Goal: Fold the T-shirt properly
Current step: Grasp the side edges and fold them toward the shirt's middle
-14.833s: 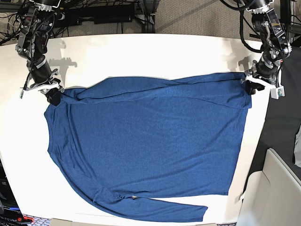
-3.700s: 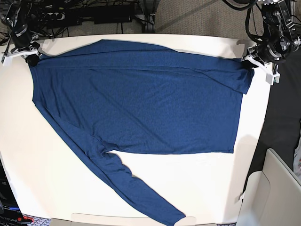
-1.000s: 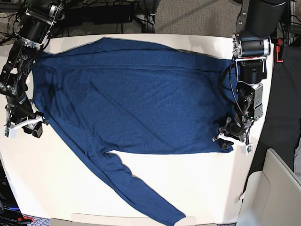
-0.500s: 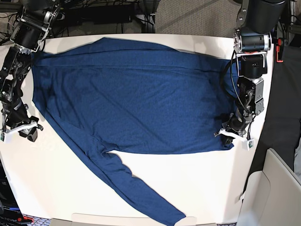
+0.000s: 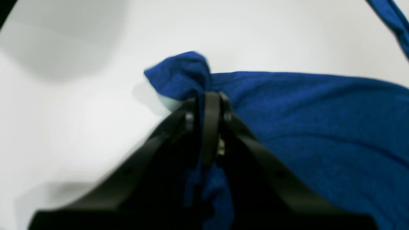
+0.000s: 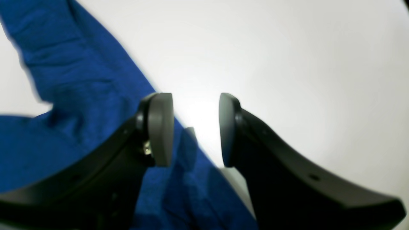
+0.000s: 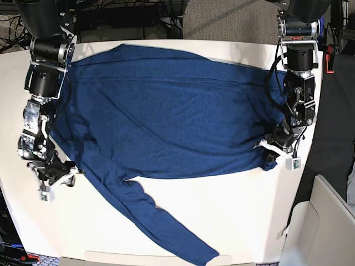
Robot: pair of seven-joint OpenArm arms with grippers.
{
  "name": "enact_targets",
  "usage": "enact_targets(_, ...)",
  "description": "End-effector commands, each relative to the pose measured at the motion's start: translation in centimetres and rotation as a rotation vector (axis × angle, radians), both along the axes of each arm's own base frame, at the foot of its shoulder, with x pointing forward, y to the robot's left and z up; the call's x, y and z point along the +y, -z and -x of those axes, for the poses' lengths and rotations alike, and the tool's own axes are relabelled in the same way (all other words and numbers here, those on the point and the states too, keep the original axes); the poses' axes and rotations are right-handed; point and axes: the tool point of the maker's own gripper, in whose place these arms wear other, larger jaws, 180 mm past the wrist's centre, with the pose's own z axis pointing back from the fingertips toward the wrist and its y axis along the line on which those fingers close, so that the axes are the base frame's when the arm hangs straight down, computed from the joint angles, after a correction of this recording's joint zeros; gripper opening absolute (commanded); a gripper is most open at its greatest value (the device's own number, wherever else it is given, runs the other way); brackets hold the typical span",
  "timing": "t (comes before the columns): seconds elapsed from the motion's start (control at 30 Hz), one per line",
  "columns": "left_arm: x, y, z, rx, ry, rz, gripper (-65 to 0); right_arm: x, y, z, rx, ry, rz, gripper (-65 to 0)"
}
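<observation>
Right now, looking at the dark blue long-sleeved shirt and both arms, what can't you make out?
- Left wrist view: the pinched corner of the dark blue knit shirt is partly hidden behind the shut left gripper.
- Right wrist view: blur; whether the right gripper touches cloth is unclear.
- Base view: the far sleeve isn't visible.

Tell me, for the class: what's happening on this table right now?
A two-armed robot is folding a navy long-sleeved T-shirt spread on a white table. The left end effector is shut on the shirt's bottom corner, bunching the cloth. The right end effector stands open over the edge of the sleeve on the opposite side, gripping nothing yet. One sleeve trails diagonally toward the table's near edge.
</observation>
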Motion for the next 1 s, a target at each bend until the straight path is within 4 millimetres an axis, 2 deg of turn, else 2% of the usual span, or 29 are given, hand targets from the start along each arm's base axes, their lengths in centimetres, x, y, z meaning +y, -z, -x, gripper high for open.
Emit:
enact_targets(0.0, 0.5, -2.5, -1.2, -0.077, 0.0, -0.006, -64.9, -0.6, -2.8, -1.8, -0.068, 0.011, 0.022, -41.1)
enact_targets(0.23, -0.5, -3.9, -0.6, -0.096, 0.037, -0.024, -64.9, -0.7, -0.5, -2.9, -0.018, 0.011, 0.08, -41.0)
enact_targets(0.4, 1.0, -4.3, -0.2, -0.093, -0.007, -0.011, -64.9, 0.1, 1.9, -2.7, 0.039, -0.007, 0.07, -41.0)
enact_targets(0.6, 1.1, -4.2, -0.1, -0.092, -0.01, -0.011, -64.9, 0.9, 3.6, -1.9, 0.084, -0.021, 0.058, -42.2)
enact_targets(0.67, 1.1, -4.2, 0.0, -0.091, -0.01, -0.011, -64.9, 1.6, 3.9, -1.9, 0.088, -0.029, 0.048, -48.1)
enact_targets(0.77, 1.1, -4.2, -0.1, -0.091, -0.01, -0.009, -64.9, 1.9, 3.9, -2.0, 0.085, -0.028, 0.039, -63.4)
enact_targets(0.8, 1.1, -4.2, -0.1, -0.093, -0.01, -0.01, -64.9, 1.9, 4.2, -1.7, 0.089, -0.03, 0.038, -65.0)
enact_targets(0.87, 1.1, -4.2, -0.1, -0.091, -0.009, -0.01, -64.9, 1.9, 4.4, -1.5, 0.094, -0.03, 0.038, -64.2)
enact_targets(0.97, 1.2, -4.2, 0.0, -0.091, -0.01, -0.013, -64.9, 2.7, 3.7, -1.4, 0.055, -0.059, 0.014, -64.4)
